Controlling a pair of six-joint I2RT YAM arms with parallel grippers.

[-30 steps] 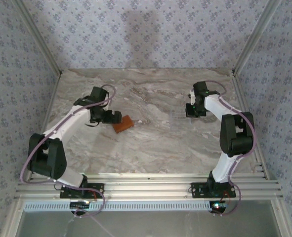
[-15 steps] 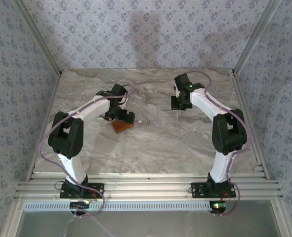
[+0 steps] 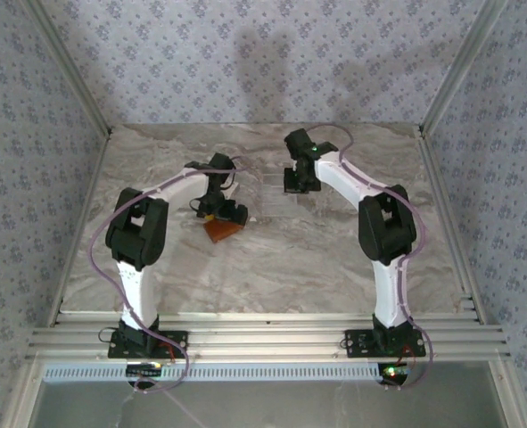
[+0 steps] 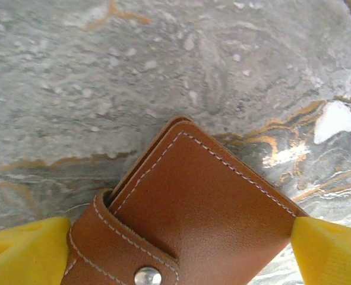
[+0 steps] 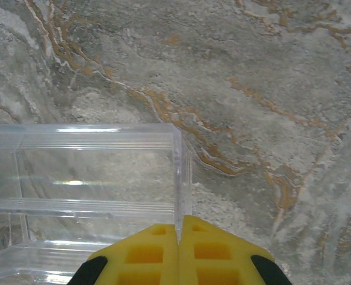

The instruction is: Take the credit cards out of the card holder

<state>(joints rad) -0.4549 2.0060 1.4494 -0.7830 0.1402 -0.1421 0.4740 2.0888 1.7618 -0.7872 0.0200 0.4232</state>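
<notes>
The card holder (image 4: pixel 205 202) is an orange-brown leather wallet, closed by a strap with a metal snap, lying flat on the marble table (image 3: pixel 334 250). My left gripper (image 4: pixel 181 237) straddles it, with one yellow finger (image 4: pixel 27 252) against its left edge and the other against its right edge. From above, the left gripper (image 3: pixel 226 212) sits over the card holder (image 3: pixel 224 230) left of centre. The credit cards are hidden. My right gripper (image 5: pixel 180 228) is shut on the thin wall of a clear plastic box (image 5: pixel 92 178); from above this gripper (image 3: pixel 296 183) is at the back centre.
The clear plastic box (image 3: pixel 276 194) rests on the table just right of the card holder. Patterned walls and metal rails (image 3: pixel 85 107) enclose the table on three sides. Both arms bend inward over the back half of the table.
The right gripper has swept left along the back of the table with the clear box. The left arm's elbow swung inward while its gripper stayed at the card holder, which barely shifted.
</notes>
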